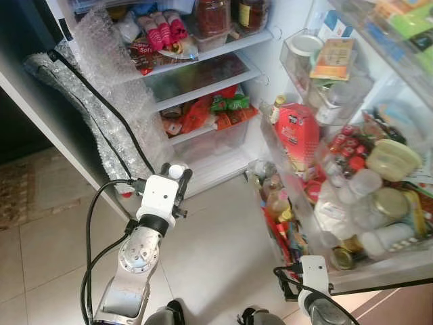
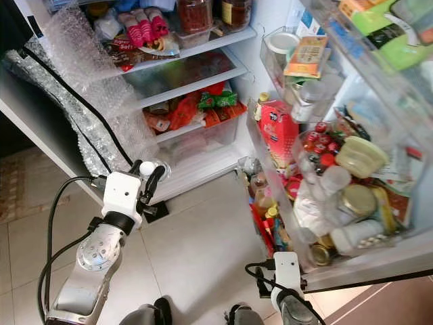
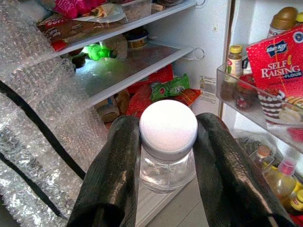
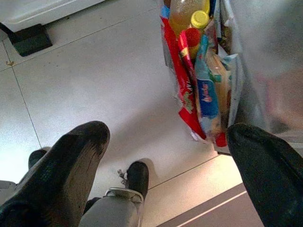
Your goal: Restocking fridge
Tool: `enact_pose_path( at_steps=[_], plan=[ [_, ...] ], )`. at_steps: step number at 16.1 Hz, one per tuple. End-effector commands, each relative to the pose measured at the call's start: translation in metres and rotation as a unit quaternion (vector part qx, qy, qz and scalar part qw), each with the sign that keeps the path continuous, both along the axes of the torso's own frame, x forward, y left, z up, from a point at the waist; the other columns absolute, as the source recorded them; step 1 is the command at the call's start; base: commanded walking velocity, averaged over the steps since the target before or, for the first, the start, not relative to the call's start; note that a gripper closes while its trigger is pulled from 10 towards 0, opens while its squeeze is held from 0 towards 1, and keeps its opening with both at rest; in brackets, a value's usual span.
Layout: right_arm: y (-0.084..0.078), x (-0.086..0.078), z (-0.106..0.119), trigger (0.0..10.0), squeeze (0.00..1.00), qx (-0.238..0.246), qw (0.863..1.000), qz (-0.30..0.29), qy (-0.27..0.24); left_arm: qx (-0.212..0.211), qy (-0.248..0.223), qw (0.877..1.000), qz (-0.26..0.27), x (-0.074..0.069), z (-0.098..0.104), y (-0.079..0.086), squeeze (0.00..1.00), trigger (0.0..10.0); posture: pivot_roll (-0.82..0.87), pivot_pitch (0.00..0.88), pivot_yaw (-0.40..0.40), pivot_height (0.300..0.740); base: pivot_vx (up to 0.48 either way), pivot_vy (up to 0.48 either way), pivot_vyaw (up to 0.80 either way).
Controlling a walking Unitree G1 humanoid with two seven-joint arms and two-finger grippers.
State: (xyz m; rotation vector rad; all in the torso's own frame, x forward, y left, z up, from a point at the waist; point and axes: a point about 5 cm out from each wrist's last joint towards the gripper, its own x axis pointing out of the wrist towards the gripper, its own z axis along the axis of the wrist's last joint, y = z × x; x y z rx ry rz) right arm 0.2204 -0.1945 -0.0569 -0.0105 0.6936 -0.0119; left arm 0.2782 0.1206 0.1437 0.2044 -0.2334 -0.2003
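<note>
Left gripper (image 3: 168,156) clamped on clear jar (image 3: 166,165) with white lid (image 3: 168,126), held upright in front of open fridge's lower drawer (image 1: 216,139); bubble-wrap sheet (image 1: 108,101) with black strap hangs just beside it; glass shelf (image 3: 137,64) above holds green bottle (image 3: 100,52) lying down; red flour box (image 3: 277,71) stands in door rack (image 1: 298,166); right gripper (image 4: 165,161) low over tiled floor (image 4: 94,80), fingers spread apart, near packets in bottom door rack (image 4: 199,94).
</note>
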Motion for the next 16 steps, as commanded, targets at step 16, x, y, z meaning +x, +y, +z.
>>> enact_pose_path(
  at_steps=[16],
  plan=[
    [0.0041,-0.0123,-0.0090,10.0,0.00,0.006,1.000,0.006,0.030,0.002,0.004,1.000,-0.008,-0.0006,-0.0009,-0.0028,0.00,10.0,-0.05,0.224,-0.026,0.740,0.000,0.000,0.00]
  ],
)
